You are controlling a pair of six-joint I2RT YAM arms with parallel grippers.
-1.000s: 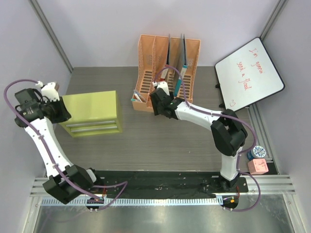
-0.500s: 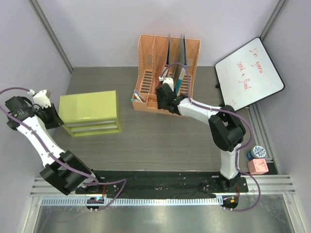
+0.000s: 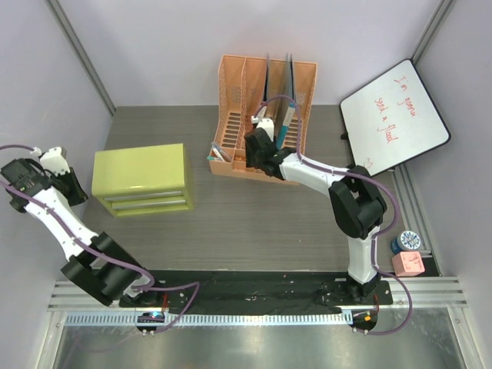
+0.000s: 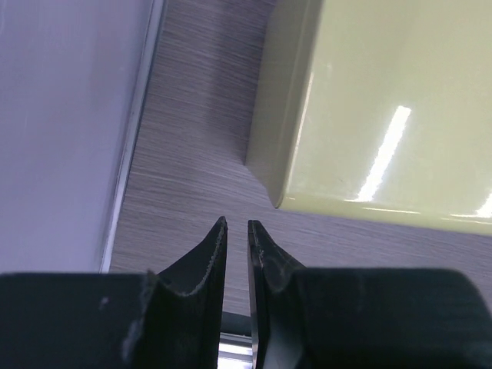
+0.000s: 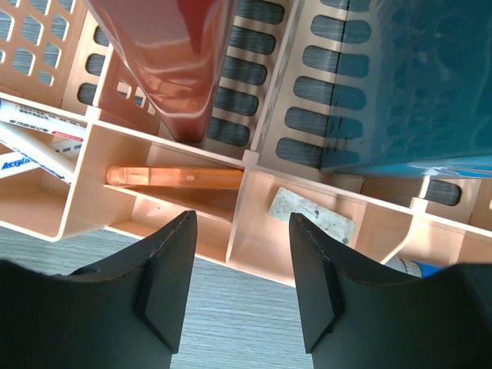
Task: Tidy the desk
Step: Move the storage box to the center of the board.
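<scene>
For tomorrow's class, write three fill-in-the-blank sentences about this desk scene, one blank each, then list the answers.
1. In the top view, the lime-green drawer cabinet stands to the ____ of the orange file rack.
2. The whiteboard carries handwriting in ____ ink.
3. The left gripper has its jaws ____, holding nothing.
Answers: left; red; shut.

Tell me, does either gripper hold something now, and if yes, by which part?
Nothing is held. The left gripper is shut on nothing; the right gripper is open and empty, by the front of the orange rack.
</scene>
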